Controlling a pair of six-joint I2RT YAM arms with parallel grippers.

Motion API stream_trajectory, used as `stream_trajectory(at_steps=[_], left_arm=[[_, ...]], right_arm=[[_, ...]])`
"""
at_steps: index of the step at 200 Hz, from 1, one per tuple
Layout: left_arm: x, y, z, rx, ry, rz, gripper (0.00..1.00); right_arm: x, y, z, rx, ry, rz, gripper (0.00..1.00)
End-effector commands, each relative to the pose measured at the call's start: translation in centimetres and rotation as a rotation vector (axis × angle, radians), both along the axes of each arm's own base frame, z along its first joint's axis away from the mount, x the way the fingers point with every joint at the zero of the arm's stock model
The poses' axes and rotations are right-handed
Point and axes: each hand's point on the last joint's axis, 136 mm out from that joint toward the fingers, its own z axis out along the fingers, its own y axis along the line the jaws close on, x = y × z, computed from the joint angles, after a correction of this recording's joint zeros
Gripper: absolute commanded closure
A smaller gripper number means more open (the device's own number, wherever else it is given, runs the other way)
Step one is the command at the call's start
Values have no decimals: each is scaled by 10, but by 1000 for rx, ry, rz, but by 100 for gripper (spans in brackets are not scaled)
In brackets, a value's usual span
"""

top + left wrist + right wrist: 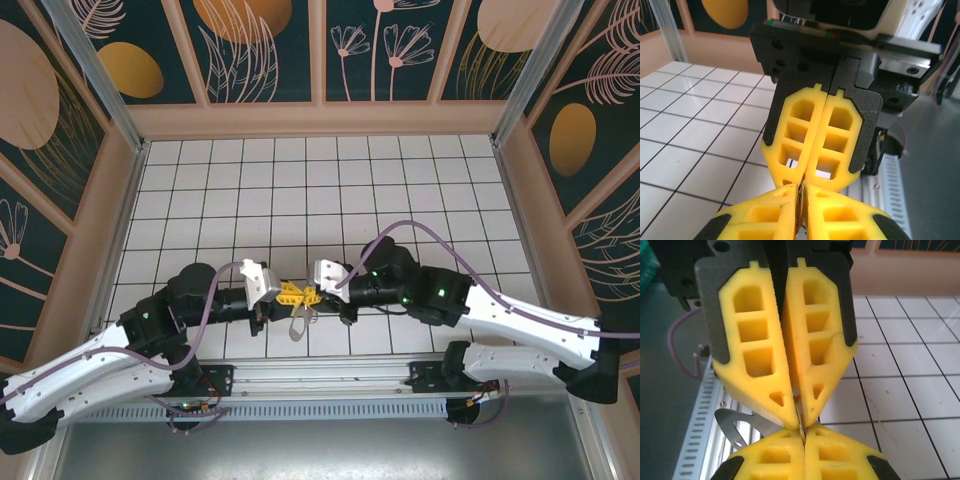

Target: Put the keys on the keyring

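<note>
**Top external view:** The left gripper (291, 293) and the right gripper (311, 295) meet tip to tip above the white tiled table (400, 200), close to the middle of its near edge. The grey-brown oval metal keyring (298, 326) sits just on the near-edge side of the meeting point.

**Left wrist view:** The left gripper (801, 220) has its yellow fingers closed to a slit on a thin metal edge, probably part of the keyring (801, 199). The right gripper (801, 181) faces it with its fingers pressed together.

**Right wrist view:** The right gripper (802, 450) is fully closed on that thin edge. The left gripper (797, 417) pinches it from above. The keyring's silver band (735, 422) curves away to the left of the pinch.
</note>
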Motion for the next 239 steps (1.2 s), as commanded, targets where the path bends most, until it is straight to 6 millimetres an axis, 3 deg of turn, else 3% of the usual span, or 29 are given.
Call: stream_trajectory(at_steps=[1,19,32,51,61,85,113,134,186,213,239], left_arm=[[-2,-3,-8,54,-20,-26,85],[2,-4,-15,77,-12,-12,87],[3,-6,-18,82,-4,-10,100],[3,-4,-15,52,-1,1,100],[3,-3,-8,20,-5,10,100],[-4,0,14,-98,-14,-10,100],[-14,4,38,-230,-38,-44,100],[-17,5,44,-282,-47,-63,100],[-23,12,55,-362,-75,-75,100],[-25,17,60,-420,-91,-73,100],[-23,14,54,-394,-82,-71,100]], right_arm=[[9,9,19,24,-74,-3,100],[9,11,23,24,-80,2,100],[9,12,23,20,-82,4,100],[8,11,22,23,-77,8,100],[7,10,21,27,-67,6,100],[5,6,20,70,-52,-7,86],[-3,5,27,156,-40,20,82],[-6,6,34,223,-39,35,81],[-10,8,37,270,-17,59,82],[-12,5,45,306,-23,68,100],[-10,4,53,321,-42,64,100]])
